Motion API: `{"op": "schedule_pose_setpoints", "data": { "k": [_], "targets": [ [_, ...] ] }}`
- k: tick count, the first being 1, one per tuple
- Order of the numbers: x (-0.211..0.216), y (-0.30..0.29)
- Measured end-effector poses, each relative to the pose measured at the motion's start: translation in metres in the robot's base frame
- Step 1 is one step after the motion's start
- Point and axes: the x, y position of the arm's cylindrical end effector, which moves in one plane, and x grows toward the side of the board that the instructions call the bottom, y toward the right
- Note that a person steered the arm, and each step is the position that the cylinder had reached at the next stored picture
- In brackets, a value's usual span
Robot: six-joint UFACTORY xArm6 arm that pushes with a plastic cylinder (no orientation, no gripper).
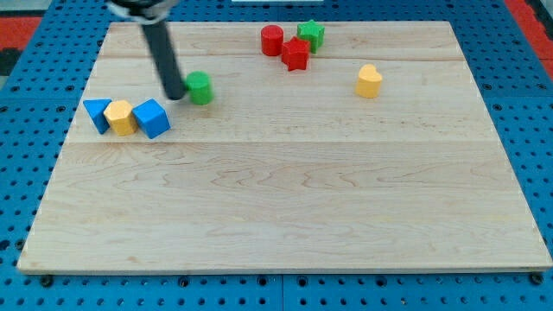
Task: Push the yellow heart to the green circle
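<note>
On the wooden board (285,207), our dark rod leans down from the view's top left, its upper end cut off by the frame, and my tip (175,93) rests just left of the green circle (200,87), touching it or nearly so. We carry no claw, so there is nothing to open or clench. The yellow heart (369,81) sits far right, well apart from the circle; we cannot tell which way it points. At the far edge a red cylinder (272,40), a red star (295,53) and a green star (311,34) cluster close together. At the left, a blue triangle (98,113), a yellow block (121,117) and a blue cube (151,118) stand in a tight row.
</note>
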Motion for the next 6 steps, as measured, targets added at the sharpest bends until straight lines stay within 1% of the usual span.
{"op": "schedule_pose_setpoints", "data": {
  "k": [1,2,3,4,5,6],
  "targets": [
    [-0.031,0.053],
    [-0.036,0.106],
    [0.010,0.123],
    [0.000,0.160],
    [-0.033,0.188],
    [-0.053,0.283]
  ]
}}
